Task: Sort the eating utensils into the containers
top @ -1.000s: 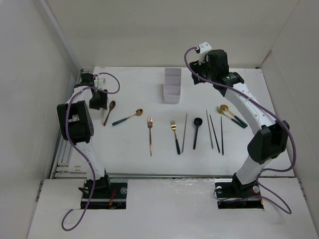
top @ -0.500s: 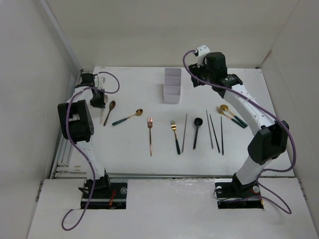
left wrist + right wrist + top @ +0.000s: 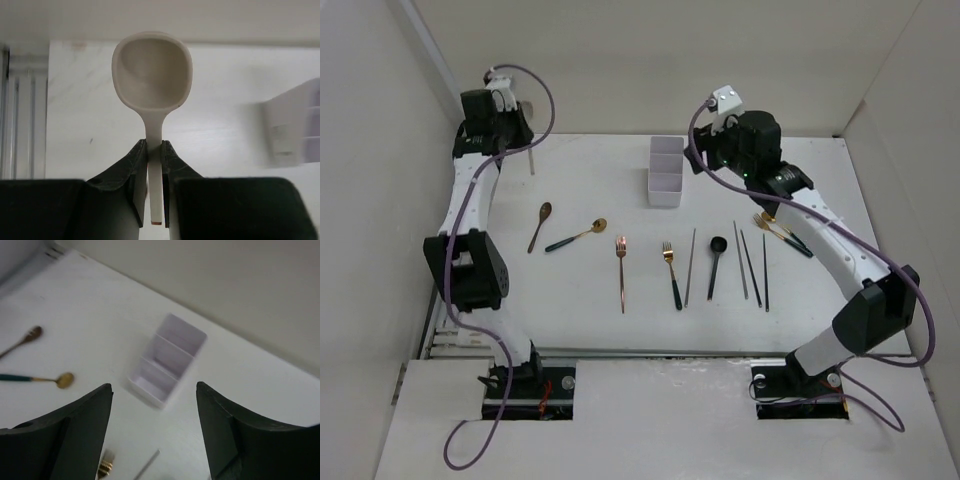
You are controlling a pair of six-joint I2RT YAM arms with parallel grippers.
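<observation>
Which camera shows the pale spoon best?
The left wrist view: the pale spoon fills it, with its handle pinched in the left gripper and its bowl facing the camera. The top view shows it only small and partly hidden by that gripper, and the right wrist view misses it.

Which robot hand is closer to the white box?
Right. The right gripper hovers just right of the white organiser; the left gripper is far off to its left, holding a pale spoon.
</observation>
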